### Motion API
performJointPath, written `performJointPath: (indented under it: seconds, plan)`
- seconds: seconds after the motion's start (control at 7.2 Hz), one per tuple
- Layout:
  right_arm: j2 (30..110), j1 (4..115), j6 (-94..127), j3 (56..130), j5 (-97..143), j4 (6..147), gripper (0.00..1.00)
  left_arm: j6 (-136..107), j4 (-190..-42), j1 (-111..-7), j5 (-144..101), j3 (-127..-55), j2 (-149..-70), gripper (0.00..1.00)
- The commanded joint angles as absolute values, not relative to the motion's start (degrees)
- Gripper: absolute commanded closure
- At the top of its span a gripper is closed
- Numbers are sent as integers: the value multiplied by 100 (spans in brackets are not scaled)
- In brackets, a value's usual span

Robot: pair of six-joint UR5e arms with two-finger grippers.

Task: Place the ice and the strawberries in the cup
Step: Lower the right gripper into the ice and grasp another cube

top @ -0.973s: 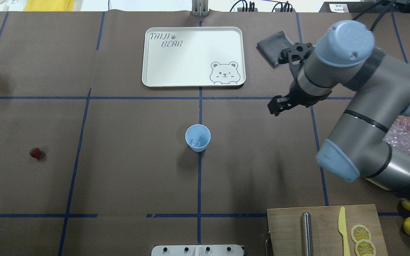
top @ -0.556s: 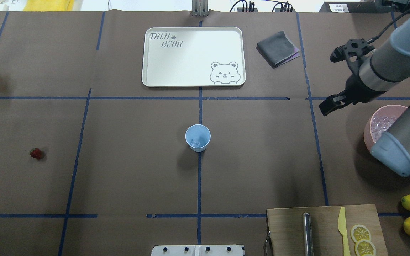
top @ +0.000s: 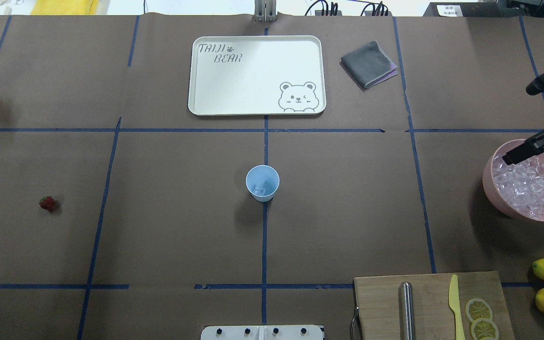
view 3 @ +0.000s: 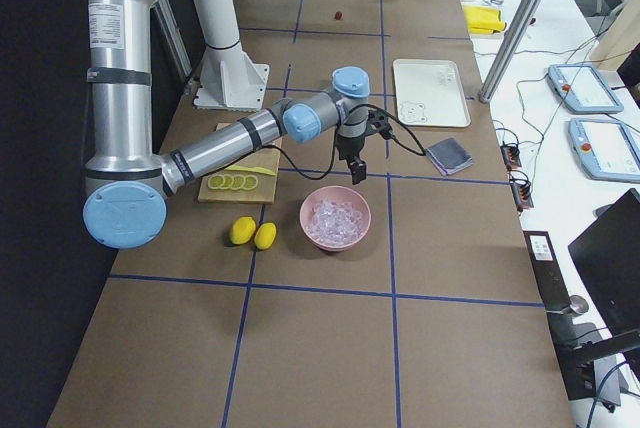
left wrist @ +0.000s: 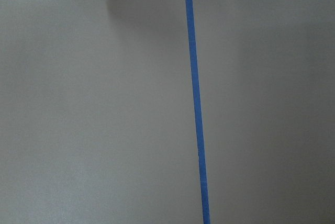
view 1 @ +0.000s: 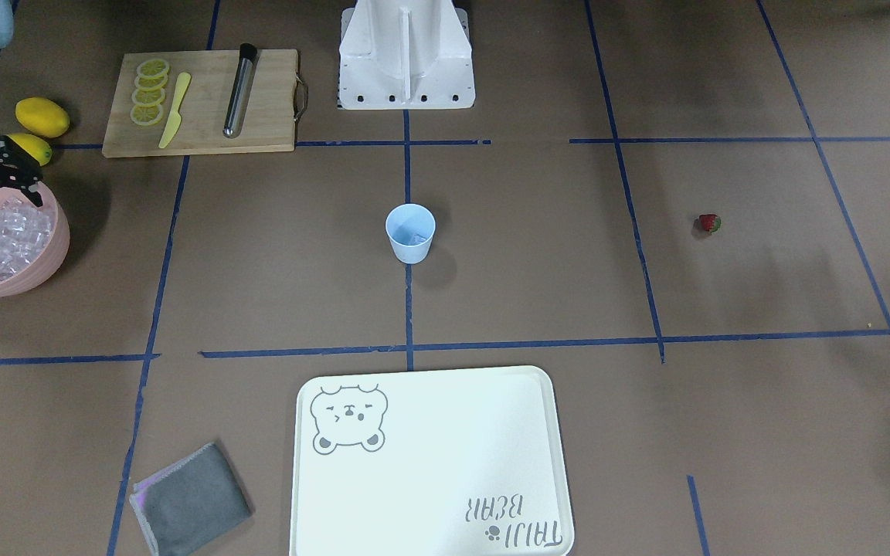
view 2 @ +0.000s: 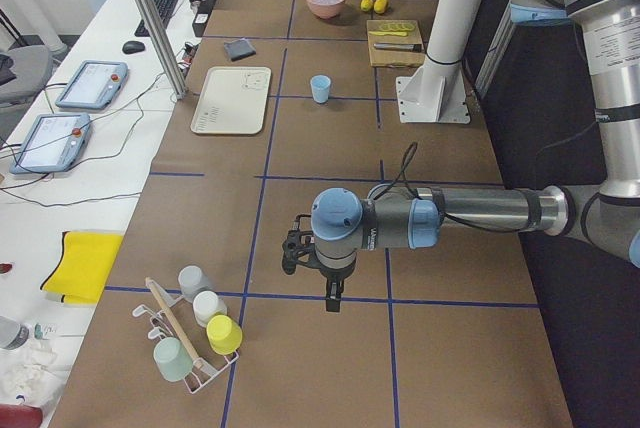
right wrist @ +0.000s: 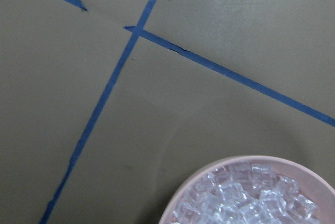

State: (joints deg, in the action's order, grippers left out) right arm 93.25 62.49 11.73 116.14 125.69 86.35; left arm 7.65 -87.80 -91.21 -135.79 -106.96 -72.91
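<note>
One cube in the cup, strawberry yet to be fetched

Upright at the middle of the table [top: 182, 236], the cup [top: 262, 183] stands where either arm can reach it, which I take to be the reason for its place. What looks like a single piece of ice [top: 259, 190] lies at its bottom. The strawberry [top: 48, 204] lies alone on bare table toward the left end, well apart from the cup and on the left arm's side. The main heap of ice fills the pink bowl [top: 488, 184] at the table's right edge, so ice belongs to the right arm.

The right gripper [top: 512, 157] hangs over the bowl's rim on the side away from the robot, pointing down toward the heap, and I judge it is placed to take another cube. No view shows whether its jaws are apart or together. The left gripper [view 2: 330, 300] hovers low over bare table at the left end, near a rack of cups [view 2: 195, 333]. It shows only from the side, so I cannot tell its state either
</note>
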Motion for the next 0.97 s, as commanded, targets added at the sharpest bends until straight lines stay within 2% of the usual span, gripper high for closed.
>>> performJointPath:
  seconds: [0.0, 0.56, 0.83]
  plan:
    - [9658, 6363, 827, 11576, 12604, 8561, 1, 765, -8780, -9123, -13579, -10696, -7269, 0]
    - [9659, 6293, 1212, 10926, 12586, 7631, 2, 765, -8780, -9123, -13579, -10723, -7269, 0]
    - [9659, 6031, 1300, 10934, 12551, 7603, 3, 765, -8780, -9123, -13579, -10731, -7269, 0]
